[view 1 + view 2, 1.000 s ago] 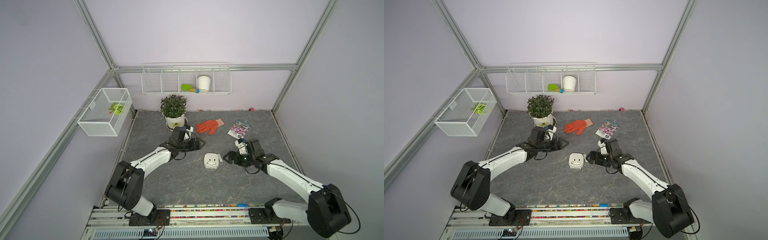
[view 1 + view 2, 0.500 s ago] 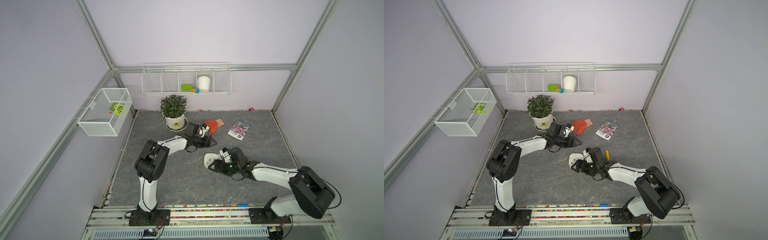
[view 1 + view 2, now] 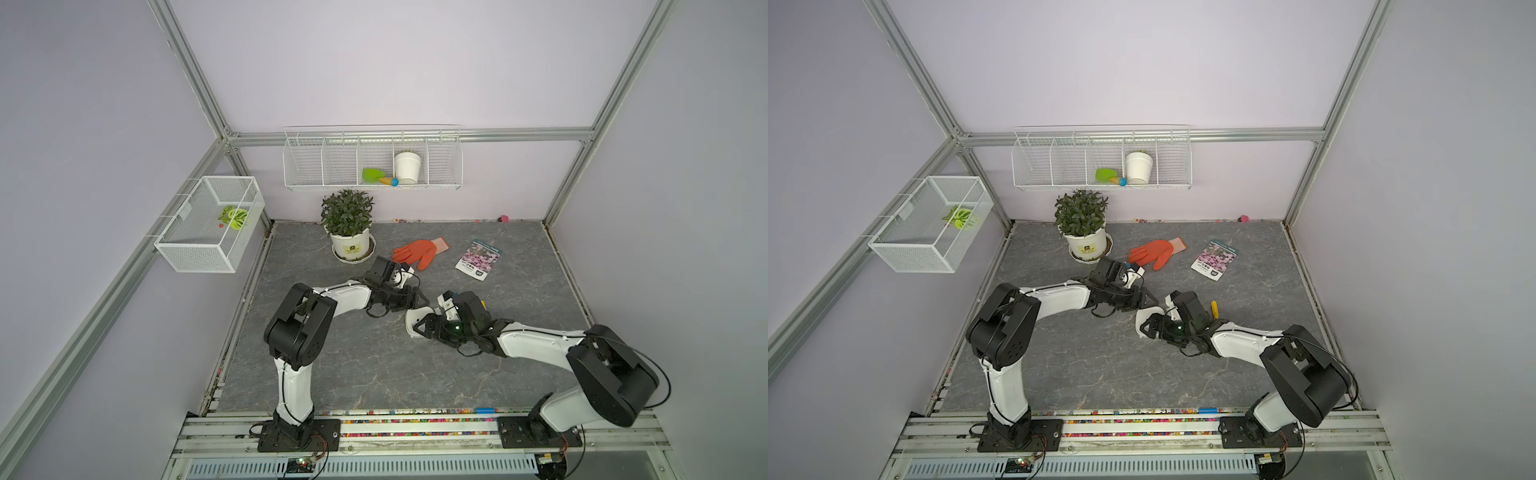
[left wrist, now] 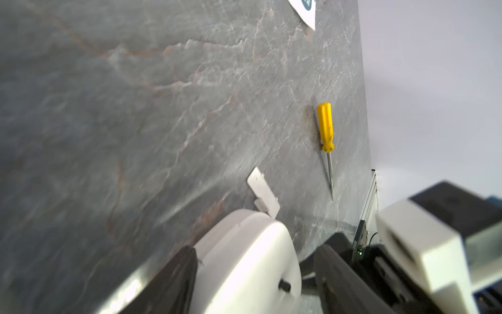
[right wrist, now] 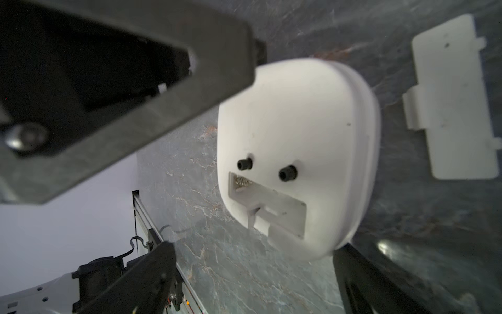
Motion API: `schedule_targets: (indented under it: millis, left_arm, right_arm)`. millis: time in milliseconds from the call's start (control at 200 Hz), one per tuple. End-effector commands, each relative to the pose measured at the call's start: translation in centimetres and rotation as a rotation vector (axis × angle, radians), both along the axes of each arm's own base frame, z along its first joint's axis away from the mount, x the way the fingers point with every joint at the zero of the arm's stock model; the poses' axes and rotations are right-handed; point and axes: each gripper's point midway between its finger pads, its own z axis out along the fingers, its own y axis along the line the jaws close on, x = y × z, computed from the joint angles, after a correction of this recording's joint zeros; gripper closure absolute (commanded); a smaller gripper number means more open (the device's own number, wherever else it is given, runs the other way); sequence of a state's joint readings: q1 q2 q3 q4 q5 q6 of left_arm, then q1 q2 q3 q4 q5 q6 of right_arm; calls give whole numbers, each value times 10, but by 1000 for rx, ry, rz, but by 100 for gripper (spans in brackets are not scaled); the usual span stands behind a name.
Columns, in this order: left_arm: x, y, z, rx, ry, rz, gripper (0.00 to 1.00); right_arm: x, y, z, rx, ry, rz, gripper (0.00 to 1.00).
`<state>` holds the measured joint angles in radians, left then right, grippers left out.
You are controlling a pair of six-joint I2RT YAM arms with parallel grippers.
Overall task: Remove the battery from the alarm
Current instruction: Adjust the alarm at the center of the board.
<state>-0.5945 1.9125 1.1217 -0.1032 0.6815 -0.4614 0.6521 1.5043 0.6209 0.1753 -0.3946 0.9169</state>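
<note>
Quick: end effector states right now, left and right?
Left end effector: open, jaws either side of the alarm, not clamped on it.
Right end effector: wide open, alarm between its jaws, nothing held.

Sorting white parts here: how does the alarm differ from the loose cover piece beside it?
The alarm is a thick rounded body; the cover piece is a thin flat rectangle with tabs. The alarm's back has two black knobs and an open recess; the cover piece is plain. The alarm lies at the open tips of the right claw; the cover piece lies off to the side. Both are white plastic.
</note>
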Motion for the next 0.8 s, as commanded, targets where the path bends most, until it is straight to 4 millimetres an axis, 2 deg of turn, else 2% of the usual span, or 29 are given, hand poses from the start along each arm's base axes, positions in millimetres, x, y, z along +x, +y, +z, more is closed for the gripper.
schedule_targets:
  millis: [0, 335, 395, 520, 655, 795]
  left_arm:
    - [-10, 7, 6, 4, 4, 19, 27]
    - [-37, 30, 6, -34, 40, 124, 27]
    - [-43, 36, 5, -38, 48, 150, 27]
    - [-52, 46, 4, -42, 52, 194, 27]
    - [-61, 46, 4, -55, 60, 196, 26]
    - [-66, 40, 1, -49, 67, 191, 26]
  right_arm:
    - [12, -1, 6, -22, -56, 8, 6]
    - [23, 25, 12, 87, -66, 83, 8]
    - [26, 24, 12, 73, -78, 79, 9]
    - [29, 7, 11, -7, -96, 64, 6]
    - [11, -5, 9, -31, -69, 73, 3]
    - [-17, -7, 0, -26, -14, 94, 3]
